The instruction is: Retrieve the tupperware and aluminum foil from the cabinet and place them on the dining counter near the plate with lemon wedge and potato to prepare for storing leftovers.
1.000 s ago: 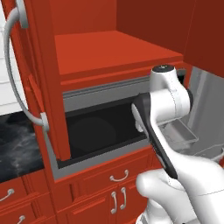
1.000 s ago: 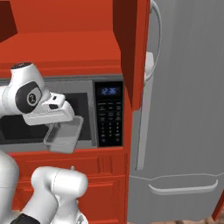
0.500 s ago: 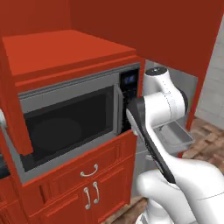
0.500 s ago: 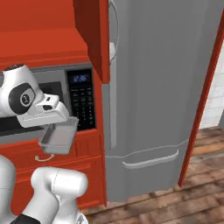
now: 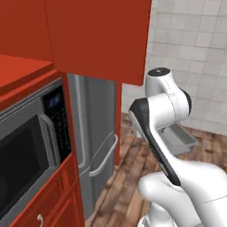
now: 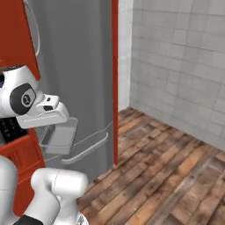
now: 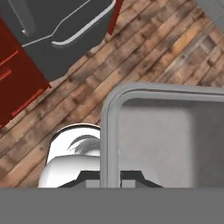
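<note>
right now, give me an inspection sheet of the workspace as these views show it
surface: wooden plank floor below the arm; no counter top seen
job's things: tupperware, a pale grey tub, held up in the air over the floor, also seen at the hand in the right base view; foil, plate and dining counter: nothing seen
clutter: nothing seen
claw: claw shut on the tupperware's rim at one end, tub hanging clear of the fridge
cables: nothing seen
surroundings: grey fridge with curved bar handles, microwave in red cabinetry to its left, red upper cabinet above, pale tiled wall
</note>
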{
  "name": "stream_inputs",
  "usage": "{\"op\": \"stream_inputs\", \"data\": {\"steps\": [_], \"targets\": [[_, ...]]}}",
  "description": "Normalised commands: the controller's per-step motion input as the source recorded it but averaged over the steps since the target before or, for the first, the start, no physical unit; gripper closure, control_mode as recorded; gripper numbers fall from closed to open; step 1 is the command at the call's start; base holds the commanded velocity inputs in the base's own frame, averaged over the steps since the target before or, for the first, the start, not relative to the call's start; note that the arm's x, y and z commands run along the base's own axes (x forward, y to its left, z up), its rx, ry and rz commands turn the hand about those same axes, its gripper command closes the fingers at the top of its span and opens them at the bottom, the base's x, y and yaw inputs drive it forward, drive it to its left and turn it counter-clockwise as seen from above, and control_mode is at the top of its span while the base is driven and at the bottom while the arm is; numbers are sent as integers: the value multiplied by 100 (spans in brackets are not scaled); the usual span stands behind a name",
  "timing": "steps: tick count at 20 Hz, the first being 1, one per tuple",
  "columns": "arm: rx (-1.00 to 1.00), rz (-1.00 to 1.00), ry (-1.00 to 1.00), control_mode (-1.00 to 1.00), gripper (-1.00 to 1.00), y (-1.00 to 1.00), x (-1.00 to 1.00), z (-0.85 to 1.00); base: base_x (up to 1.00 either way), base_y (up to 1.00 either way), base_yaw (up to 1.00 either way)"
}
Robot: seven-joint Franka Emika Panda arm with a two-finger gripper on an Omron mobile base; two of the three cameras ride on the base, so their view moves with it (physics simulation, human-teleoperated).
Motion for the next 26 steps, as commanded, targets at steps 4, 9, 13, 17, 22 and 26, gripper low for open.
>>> {"op": "stream_inputs", "data": {"steps": [4, 9, 13, 17, 22, 26], "targets": [[0, 0, 0, 100, 100, 0, 0, 0, 5, -33, -78], [0, 0, 0, 100, 100, 0, 0, 0, 8, -31, -77], [0, 0, 0, 100, 100, 0, 0, 0, 16, -26, -76], [0, 0, 0, 100, 100, 0, 0, 0, 39, -15, -70], [0, 0, 0, 100, 100, 0, 0, 0, 66, -9, -62], [0, 0, 0, 100, 100, 0, 0, 0, 66, -6, -62]]}}
